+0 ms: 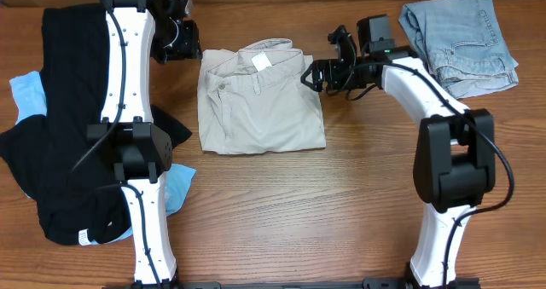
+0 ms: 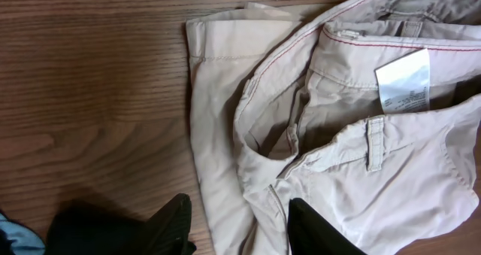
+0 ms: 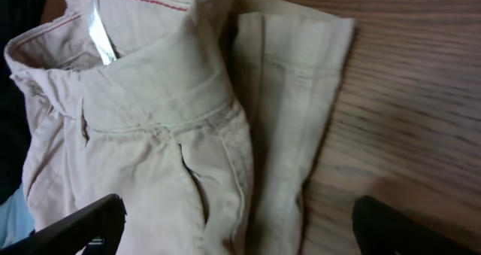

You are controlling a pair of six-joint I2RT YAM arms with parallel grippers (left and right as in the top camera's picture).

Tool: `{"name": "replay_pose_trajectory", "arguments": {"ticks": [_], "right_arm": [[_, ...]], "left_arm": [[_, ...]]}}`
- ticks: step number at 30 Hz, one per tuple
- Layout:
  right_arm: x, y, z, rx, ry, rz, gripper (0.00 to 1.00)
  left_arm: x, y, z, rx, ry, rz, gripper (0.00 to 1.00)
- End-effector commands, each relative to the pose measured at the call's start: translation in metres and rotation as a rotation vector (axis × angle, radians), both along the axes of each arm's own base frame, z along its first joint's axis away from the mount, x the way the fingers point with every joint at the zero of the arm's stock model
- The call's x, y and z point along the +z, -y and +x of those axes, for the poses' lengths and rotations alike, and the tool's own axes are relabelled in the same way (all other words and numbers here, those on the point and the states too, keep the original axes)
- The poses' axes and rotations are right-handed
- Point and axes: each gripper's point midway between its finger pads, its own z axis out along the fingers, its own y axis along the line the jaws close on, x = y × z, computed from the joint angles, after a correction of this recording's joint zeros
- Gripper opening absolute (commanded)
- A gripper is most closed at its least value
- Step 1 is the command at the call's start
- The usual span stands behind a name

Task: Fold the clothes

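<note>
Beige trousers (image 1: 256,101) lie folded on the wooden table, waistband and white label toward the back. My left gripper (image 1: 189,40) hovers open at their back left corner; in the left wrist view (image 2: 240,229) its fingers straddle the cloth (image 2: 331,135) without holding it. My right gripper (image 1: 314,74) hovers open at the trousers' back right corner; in the right wrist view (image 3: 240,225) its wide-spread fingers sit above the folded leg edge (image 3: 285,97).
A folded pair of light blue jeans (image 1: 461,42) lies at the back right. A pile of black clothes (image 1: 60,110) with a light blue garment (image 1: 30,97) covers the left side. Bare wood lies in front of the trousers.
</note>
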Motion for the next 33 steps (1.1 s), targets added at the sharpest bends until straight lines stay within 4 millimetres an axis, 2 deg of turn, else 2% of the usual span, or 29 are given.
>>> {"name": "replay_pose_trajectory", "arguments": {"ticks": [1, 6, 12, 15, 19, 21, 24, 27, 30, 33], "right_arm": [[-0.009, -0.015, -0.002, 0.033, -0.022, 0.059, 1.0], [-0.034, -0.02, -0.001, 0.013, -0.08, 0.096, 1.0], [-0.044, -0.043, -0.002, -0.014, -0.151, 0.195, 0.94], [-0.037, -0.066, -0.004, -0.034, -0.186, 0.245, 0.89], [-0.025, -0.11, -0.011, -0.013, -0.191, 0.303, 0.83], [-0.021, -0.126, -0.013, -0.012, -0.185, 0.314, 0.74], [-0.016, -0.134, -0.013, -0.01, -0.177, 0.335, 0.24], [-0.011, -0.131, -0.01, 0.0, -0.171, 0.36, 0.16], [0.004, -0.121, -0.005, 0.036, -0.173, 0.437, 0.04], [0.029, -0.107, -0.001, 0.093, -0.174, 0.534, 0.04]], "left_arm": [[0.01, 0.004, 0.001, -0.015, 0.029, 0.004, 0.44], [0.01, 0.004, 0.001, -0.016, 0.029, 0.004, 0.44], [0.01, 0.003, 0.001, -0.016, 0.029, 0.004, 0.44], [0.01, 0.004, 0.001, -0.016, 0.029, 0.004, 0.44], [0.009, 0.004, 0.002, -0.017, 0.029, 0.004, 0.43], [0.009, 0.005, 0.001, -0.017, 0.027, 0.004, 0.43], [0.009, 0.005, 0.0, -0.018, 0.023, 0.004, 0.43], [0.008, 0.004, -0.001, -0.017, 0.018, 0.004, 0.43], [0.008, 0.004, -0.001, -0.018, 0.018, 0.004, 0.43], [0.008, 0.004, 0.0, -0.018, 0.02, 0.004, 0.44]]}}
